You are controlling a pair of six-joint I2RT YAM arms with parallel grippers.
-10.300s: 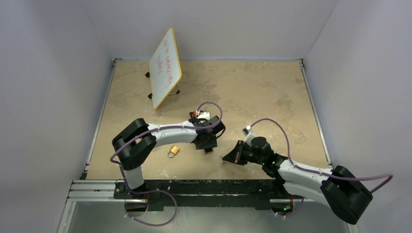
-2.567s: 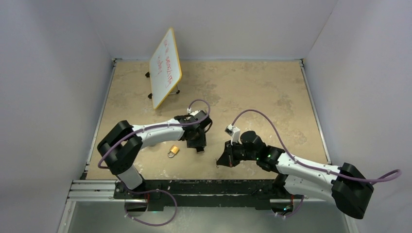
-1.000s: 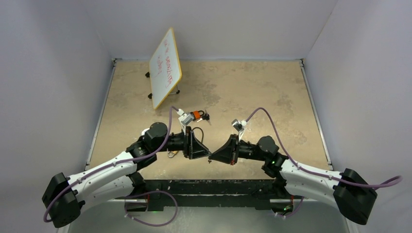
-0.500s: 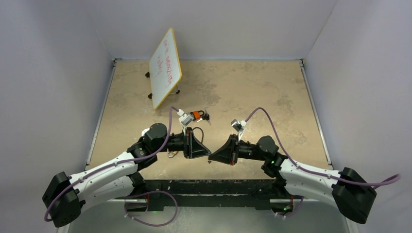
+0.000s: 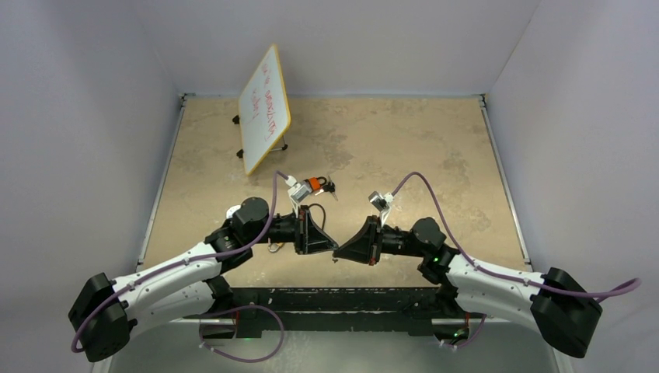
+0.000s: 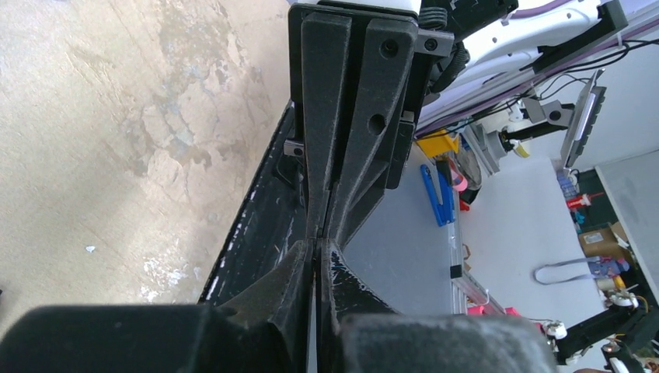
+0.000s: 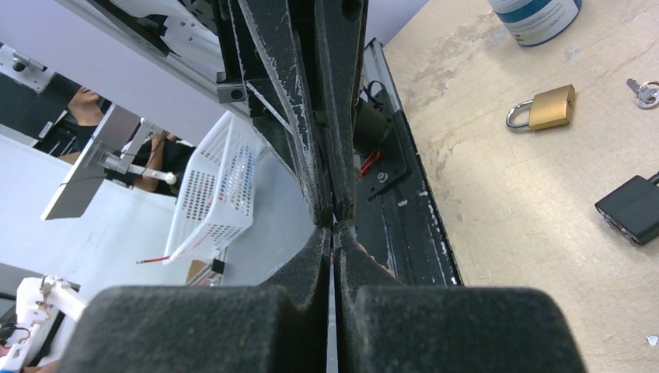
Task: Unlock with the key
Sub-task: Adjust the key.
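My left gripper [image 5: 332, 249] and right gripper [image 5: 338, 251] meet tip to tip above the table's near edge. In the left wrist view my left gripper [image 6: 319, 247] has its fingers pressed almost together. The right one's fingers [image 6: 342, 116] point straight at it. My right gripper [image 7: 334, 229] is shut, and I cannot see whether anything sits between either pair of tips. The brass padlock [image 7: 544, 109] lies on the table, half hidden under the left arm in the top view [image 5: 274, 247]. A small silver key [image 7: 643, 92] lies beyond it.
A tilted whiteboard [image 5: 264, 109] stands at the far left of the table. A flat black object [image 7: 633, 208] lies on the table near the key. A white cylinder with a blue band [image 7: 536, 12] stands farther off. The black base rail [image 5: 311, 299] runs along the near edge.
Since ten seconds ago both arms have risen from low over the near part of the table and turned level to meet tip to tip. Over the last second they hold still while the left fingers draw together.
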